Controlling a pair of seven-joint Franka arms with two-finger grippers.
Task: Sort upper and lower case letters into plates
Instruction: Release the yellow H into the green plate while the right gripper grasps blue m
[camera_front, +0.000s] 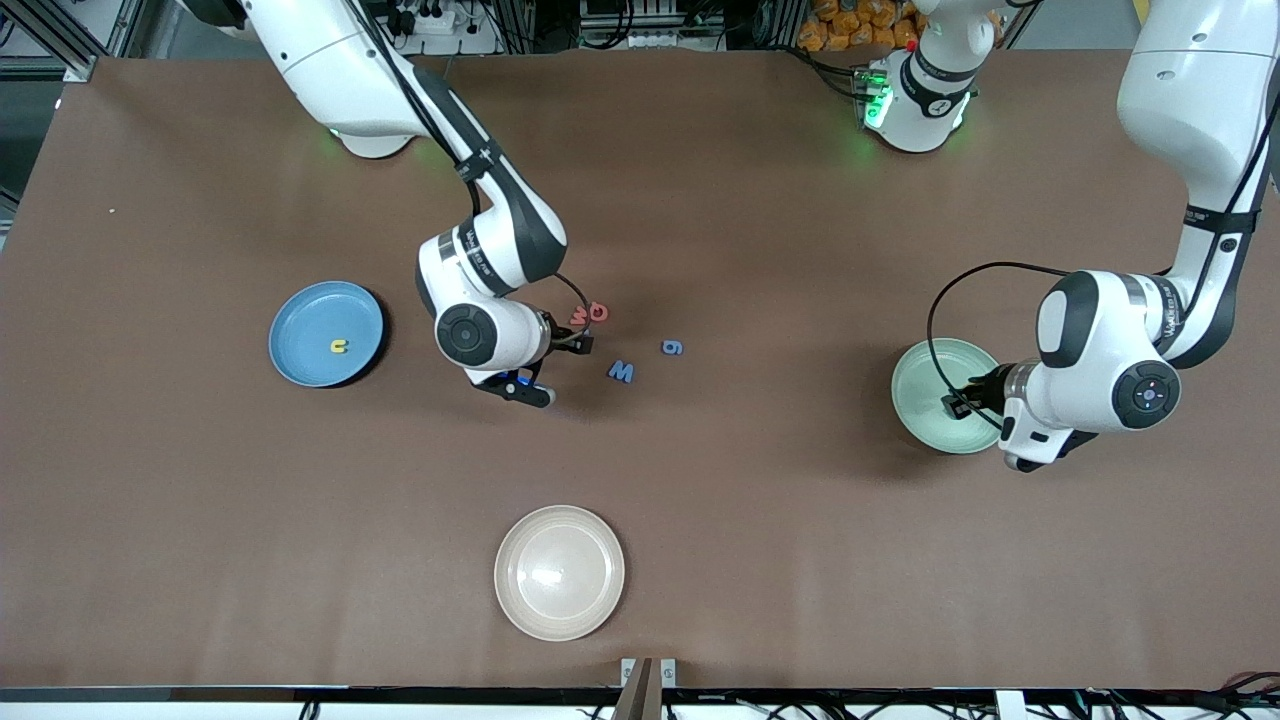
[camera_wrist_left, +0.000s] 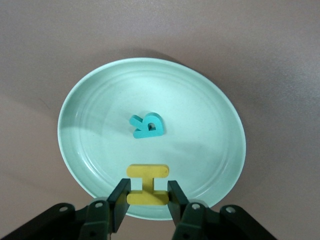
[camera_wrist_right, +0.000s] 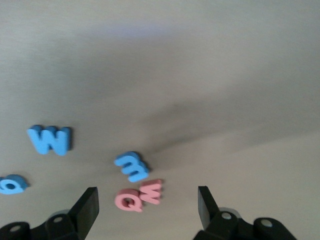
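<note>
Letters sorted in part; two arms at work over the brown table. Left gripper hangs over the mint green plate toward the left arm's end of the table, its fingers clamped on the two ends of one bar of a yellow letter — an "H" or "I" shape, its stem pointing away from the fingers and its other bar clear of them. The held letter sits over the plate's inside near the rim; a teal letter already lies at the plate's middle, well inside. By this reading the coming move is a release, and the drop point lies within the rim.

Right gripper hovers over the loose cluster near the table's middle, fingers wide apart and holding nothing. Below the gap lie a pink "Q" and a pink "W", touching; a blue "m" lies just beside them, a blue "W" and a further blue letter well apart. The right arm is the nearer to all five.

Blue plate, toward the right arm's end, holds one small yellow letter. A cream plate lies near the table's front edge — unused.
</note>
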